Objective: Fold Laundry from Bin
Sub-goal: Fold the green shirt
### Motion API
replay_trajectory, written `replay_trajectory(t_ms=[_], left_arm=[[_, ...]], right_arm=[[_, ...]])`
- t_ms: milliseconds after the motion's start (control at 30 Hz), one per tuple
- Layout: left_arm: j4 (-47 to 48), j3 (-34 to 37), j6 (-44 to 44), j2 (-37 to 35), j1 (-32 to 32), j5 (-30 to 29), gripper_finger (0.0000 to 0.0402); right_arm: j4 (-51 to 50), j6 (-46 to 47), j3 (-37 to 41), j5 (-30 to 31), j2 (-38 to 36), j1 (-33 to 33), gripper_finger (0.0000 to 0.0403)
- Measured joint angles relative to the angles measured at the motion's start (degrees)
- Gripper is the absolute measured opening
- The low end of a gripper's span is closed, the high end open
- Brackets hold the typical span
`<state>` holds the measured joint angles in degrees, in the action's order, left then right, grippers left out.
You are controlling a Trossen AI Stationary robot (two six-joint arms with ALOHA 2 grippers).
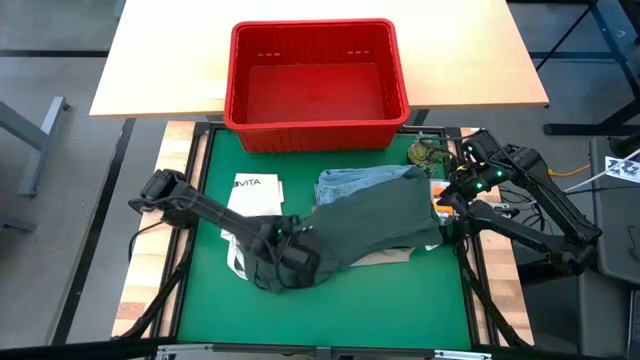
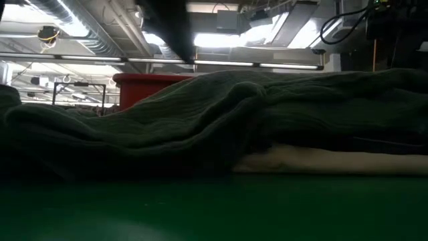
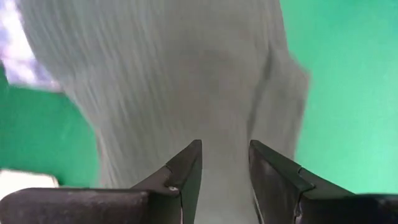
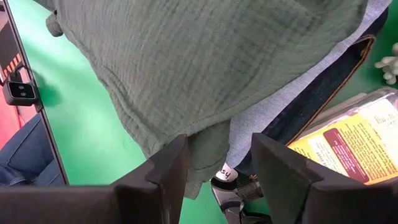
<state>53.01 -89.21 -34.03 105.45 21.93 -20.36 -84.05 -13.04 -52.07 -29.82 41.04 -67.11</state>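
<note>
The green mat (image 1: 200,300) carries the laundry, and the red bin (image 1: 318,128) beyond its far edge looks empty. Nearest the front edge, the left gripper (image 1: 283,262) sits at the lower-left end of the dark olive-green piece (image 1: 370,222), its fingers parted with cloth between them, apparently released. The piece runs long from there up toward the right edge, where the right gripper (image 1: 446,205) stands at its other end, fingers likewise spread. Light blue jeans (image 1: 350,183) lie beneath, toward the bin.
</note>
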Motion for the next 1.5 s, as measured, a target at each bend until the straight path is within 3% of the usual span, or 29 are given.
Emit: replay_trajectory(t_ms=[333, 600, 867, 1100, 1300, 1500], left_arm=[[-15.06, 0.0, 15.19, -0.02, -9.3, 5.85, 0.0126], [-18.2, 0.0, 20.48, -0.02, -13.46, 6.54, 0.0126], [-19.41, 0.0, 21.18, -0.02, -15.42, 6.56, 0.0126], [-29.18, 0.0, 25.71, -0.02, -17.77, 6.54, 0.0126], [-34.35, 0.0, 28.2, -0.07, -19.85, 6.7, 0.0126], [-34.28, 0.0, 28.64, -0.07, -20.81, 10.59, 0.0126]], right_arm=[[-0.22, 4.02, 0.0, -1.69, -0.51, 0.0, 0.0177], [-0.83, 3.87, 0.0, -8.15, -5.75, 0.02, 0.0177], [1.49, 9.73, 0.02, -3.06, -13.22, 0.0, 0.0177], [5.99, 14.88, 0.02, 1.91, -15.55, -0.04, 0.0177], [14.86, 20.22, 0.04, 5.96, -12.75, -0.04, 0.0177], [20.22, 20.72, 0.04, 6.35, -3.88, -0.04, 0.0177]])
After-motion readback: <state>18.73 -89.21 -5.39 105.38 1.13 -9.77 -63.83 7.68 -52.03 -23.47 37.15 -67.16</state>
